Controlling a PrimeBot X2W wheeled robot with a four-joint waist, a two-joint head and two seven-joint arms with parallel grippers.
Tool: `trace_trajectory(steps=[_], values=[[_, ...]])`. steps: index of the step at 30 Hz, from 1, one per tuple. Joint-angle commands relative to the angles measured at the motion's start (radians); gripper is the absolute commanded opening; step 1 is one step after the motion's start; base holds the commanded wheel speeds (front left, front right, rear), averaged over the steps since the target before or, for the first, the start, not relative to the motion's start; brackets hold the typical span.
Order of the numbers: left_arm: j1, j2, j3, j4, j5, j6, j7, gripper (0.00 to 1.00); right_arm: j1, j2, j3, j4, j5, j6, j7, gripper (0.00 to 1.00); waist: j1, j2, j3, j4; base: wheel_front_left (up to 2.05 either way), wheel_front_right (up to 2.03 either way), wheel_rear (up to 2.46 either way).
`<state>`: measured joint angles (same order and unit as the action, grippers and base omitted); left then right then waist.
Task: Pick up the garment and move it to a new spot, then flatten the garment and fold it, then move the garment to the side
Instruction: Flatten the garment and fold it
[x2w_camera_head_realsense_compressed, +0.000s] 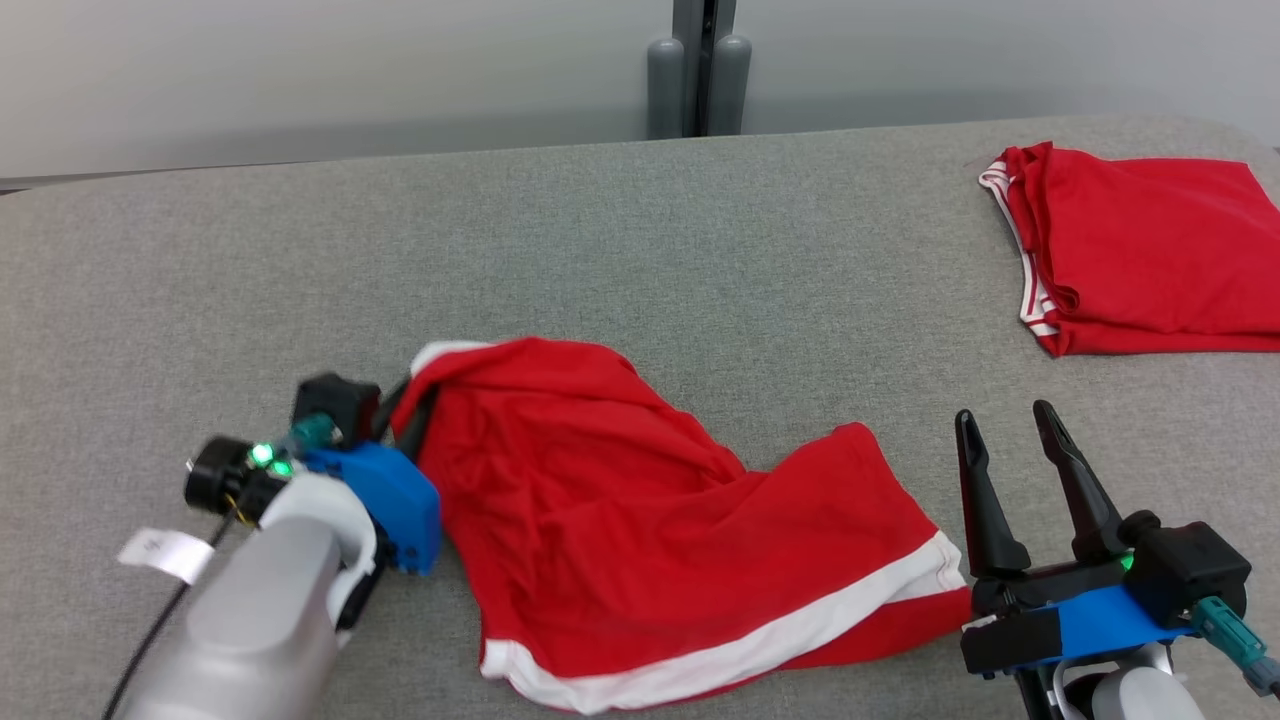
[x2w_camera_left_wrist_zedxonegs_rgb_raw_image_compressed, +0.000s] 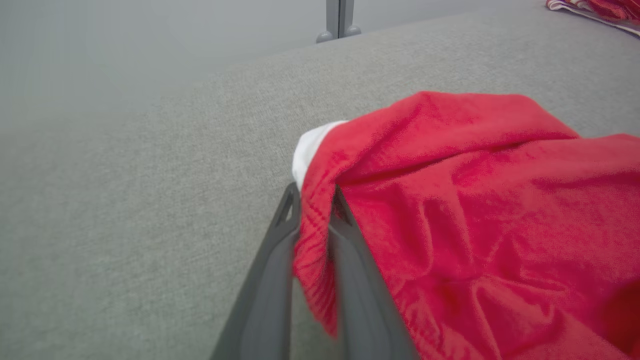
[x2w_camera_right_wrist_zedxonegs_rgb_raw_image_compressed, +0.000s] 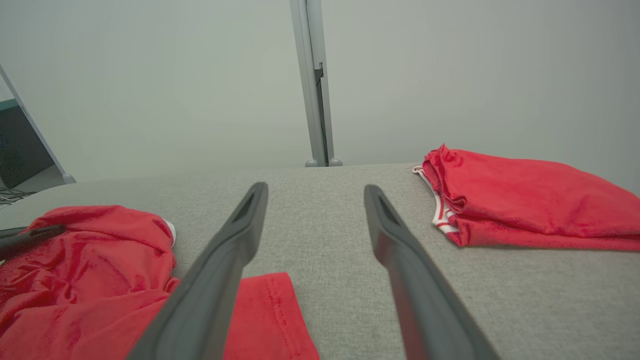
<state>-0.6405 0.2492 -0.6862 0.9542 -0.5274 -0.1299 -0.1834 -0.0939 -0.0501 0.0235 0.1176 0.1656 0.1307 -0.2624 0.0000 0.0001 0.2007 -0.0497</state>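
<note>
Near the front of the grey surface (x2w_camera_head_realsense_compressed: 700, 230) the garment (x2w_camera_head_realsense_compressed: 620, 520) is seen crumpled. It is red cloth, creased and bunched, and is edged by a white band along its near hem and at its far left corner. A fold at its left edge is pinched between the nearly closed fingers of the left gripper (x2w_camera_left_wrist_zedxonegs_rgb_raw_image_compressed: 316, 200). The right gripper (x2w_camera_head_realsense_compressed: 1005, 412) is spread wide and empty, just beside the garment's right end. A folded red pile (x2w_camera_head_realsense_compressed: 1150, 250) with white trim is seen well apart, at the far right.

L gripper (x2w_camera_left_wrist_zedxonegs_rgb_raw_image_compressed: 316, 200) pinching garment (x2w_camera_left_wrist_zedxonegs_rgb_raw_image_compressed: 475, 210) edge | rest bunched on grey surface (x2w_camera_left_wrist_zedxonegs_rgb_raw_image_compressed: 150, 210)
</note>
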Motion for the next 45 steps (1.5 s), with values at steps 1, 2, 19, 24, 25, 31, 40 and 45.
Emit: trace_trajectory(steps=[1,2,19,24,25,31,40,45], values=[[-0.042,0.007,0.005,0.005,-0.006,-0.001,-0.016,0.0,-0.009,-0.001,-0.003,-0.001,-0.005,0.0,-0.003,1.0,0.0,-0.0001,0.002,-0.002,0.0,0.0,0.0],[-0.062,0.015,0.006,0.012,-0.011,-0.001,-0.023,0.0,-0.01,-0.001,-0.006,-0.001,-0.007,0.0,-0.003,1.0,0.0,-0.0001,0.004,-0.004,0.0,0.0,0.0],[-0.166,0.053,0.004,0.118,-0.017,-0.001,-0.08,1.0,-0.017,-0.001,-0.027,-0.001,-0.008,0.0,-0.003,1.0,0.0,-0.0001,0.023,-0.016,0.0,0.0,0.0],[-0.126,0.058,0.042,0.019,0.007,0.02,-0.082,1.0,-0.011,-0.001,-0.036,0.001,-0.01,0.0,-0.003,1.0,0.0,-0.0001,0.004,0.01,0.0,0.0,0.0],[-0.109,0.061,0.052,-0.008,0.015,0.025,-0.082,1.0,-0.01,-0.001,-0.037,0.002,-0.01,0.0,-0.003,1.0,0.0,-0.0001,-0.002,0.015,0.0,0.0,0.0],[0.019,0.071,0.161,-0.203,0.056,0.075,-0.082,1.0,0.008,-0.001,-0.038,0.008,0.007,0.0,-0.003,1.0,0.0,-0.0001,-0.054,0.049,0.0,0.0,0.0],[0.281,0.046,0.361,-0.497,0.154,0.134,-0.083,1.0,0.044,-0.001,-0.053,0.015,0.015,0.0,-0.003,1.0,0.0,-0.0001,-0.118,0.104,0.0,0.0,0.0],[0.403,0.019,0.431,-0.588,0.211,0.125,-0.083,1.0,0.064,-0.001,-0.067,0.021,0.013,0.0,-0.003,1.0,0.0,-0.0001,-0.143,0.132,0.0,0.0,0.0]])
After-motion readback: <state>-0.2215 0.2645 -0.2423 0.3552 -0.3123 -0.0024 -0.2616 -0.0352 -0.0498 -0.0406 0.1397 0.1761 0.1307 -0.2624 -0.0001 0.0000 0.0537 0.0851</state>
